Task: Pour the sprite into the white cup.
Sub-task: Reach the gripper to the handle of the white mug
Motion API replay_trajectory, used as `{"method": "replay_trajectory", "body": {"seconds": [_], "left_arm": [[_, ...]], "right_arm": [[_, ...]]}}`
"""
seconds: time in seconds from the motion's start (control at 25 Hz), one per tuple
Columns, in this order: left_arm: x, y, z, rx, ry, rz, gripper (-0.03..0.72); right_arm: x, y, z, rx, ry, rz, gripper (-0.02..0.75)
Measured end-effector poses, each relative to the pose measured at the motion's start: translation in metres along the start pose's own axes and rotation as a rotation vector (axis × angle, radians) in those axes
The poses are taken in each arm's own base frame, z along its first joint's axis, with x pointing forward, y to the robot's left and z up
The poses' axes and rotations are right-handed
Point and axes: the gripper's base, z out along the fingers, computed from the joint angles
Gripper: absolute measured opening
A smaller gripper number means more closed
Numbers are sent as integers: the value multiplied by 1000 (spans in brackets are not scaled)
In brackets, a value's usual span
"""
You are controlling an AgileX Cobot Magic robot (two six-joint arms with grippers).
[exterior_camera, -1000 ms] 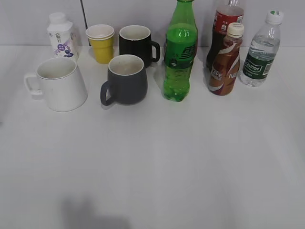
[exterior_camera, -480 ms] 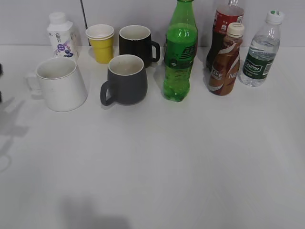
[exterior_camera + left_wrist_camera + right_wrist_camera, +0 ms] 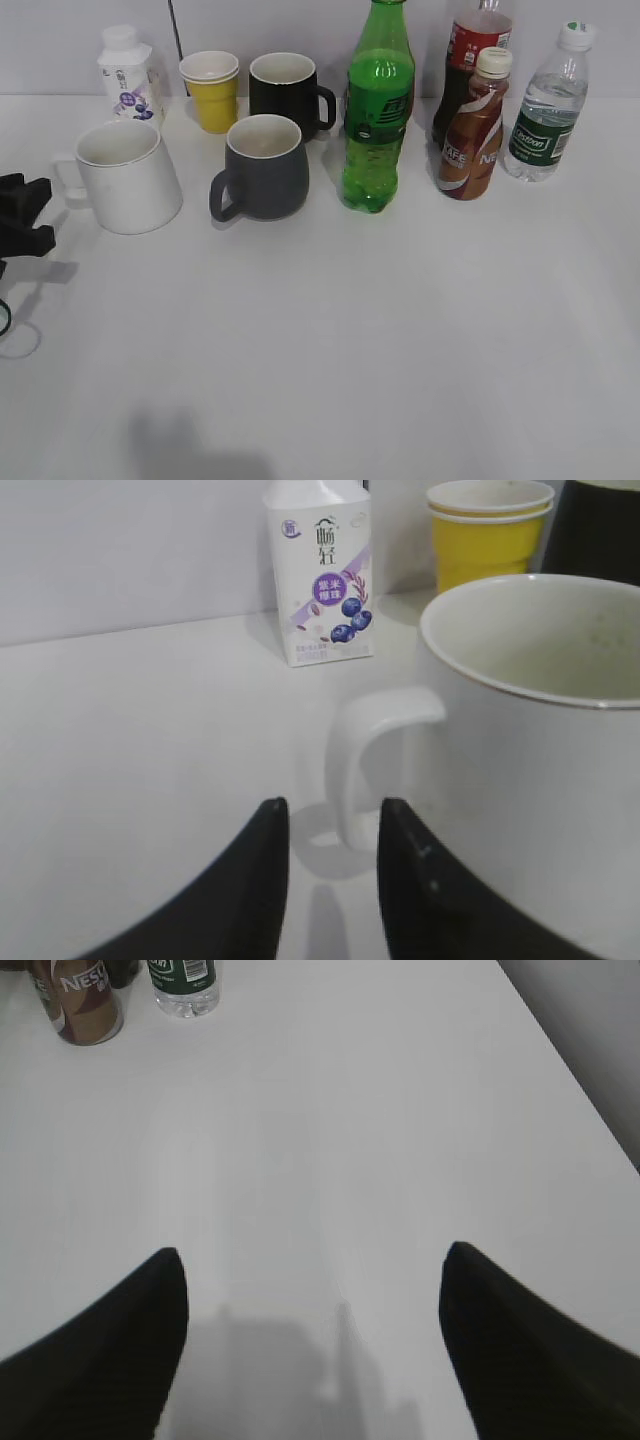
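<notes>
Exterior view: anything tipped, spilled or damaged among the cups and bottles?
Nothing stands out. The sprite, white cup and grey mug all stand upright, and the table shows no spill.

The bench [image 3: 400, 330] was a plain white, matte surface filling most of the exterior view. Behind it stood a flat pale grey wall [image 3: 60, 40], meeting the bench top along a straight horizontal line. A thin dark vertical strip [image 3: 174, 30] ran down the wall near the left rear. Lighting was even and diffuse, from above. A soft grey shadow [image 3: 195, 450] lay on the bench near its front edge. In the right wrist view the bench's right edge [image 3: 570, 1070] ran diagonally against a darker grey surround.
</notes>
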Motion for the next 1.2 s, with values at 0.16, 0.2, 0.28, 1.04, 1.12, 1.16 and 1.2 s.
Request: {"method": "replay_trajectory", "body": {"seconds": [0.16, 0.2, 0.28, 1.04, 1.12, 1.16, 1.2], "left_arm": [[12, 1, 6, -3, -16, -21, 249], [15, 1, 7, -3, -9, -24, 250], [19, 1, 11, -2, -2, -27, 250], [8, 2, 60, -3, -87, -17, 164], [8, 2, 62, 6, -85, -11, 104], [8, 2, 63, 11, -83, -5, 70], [8, 1, 63, 14, -81, -1, 48]], "right_arm": [[0, 0, 0, 0, 0, 0, 587], [0, 0, 0, 0, 0, 0, 587], [0, 0, 0, 0, 0, 0, 587], [0, 0, 0, -3, 0, 2, 587], [0, 0, 0, -4, 0, 3, 587], [0, 1, 0, -7, 1, 4, 587], [0, 1, 0, -12, 1, 7, 587]]}}
